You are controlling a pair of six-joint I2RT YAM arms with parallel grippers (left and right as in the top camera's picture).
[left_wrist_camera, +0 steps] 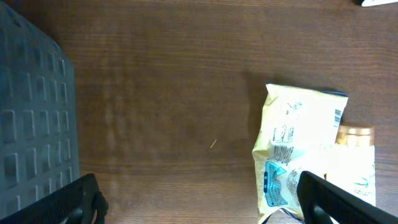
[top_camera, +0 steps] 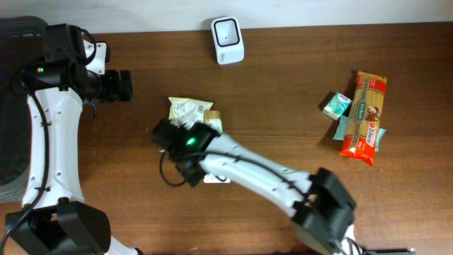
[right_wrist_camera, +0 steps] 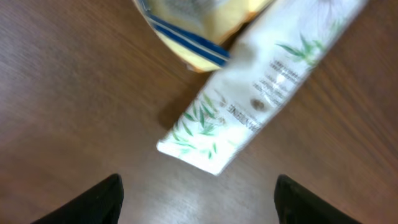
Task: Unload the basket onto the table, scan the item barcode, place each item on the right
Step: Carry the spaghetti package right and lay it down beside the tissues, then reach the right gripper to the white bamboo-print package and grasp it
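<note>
Right gripper hangs spread and empty above the white leaf-print packet, lying mid-table against the yellow pouch; left gripper is spread too, near the left edge. Scanner sits at the far edge, so lifting and scanning look not yet done

Left arm: white shell links, black joint housings, one green indicator light. Right arm: same white links and black joints, green light, thin black cable looping at the wrist. Left pincer, right pincer: plain matte black fingers.
</note>
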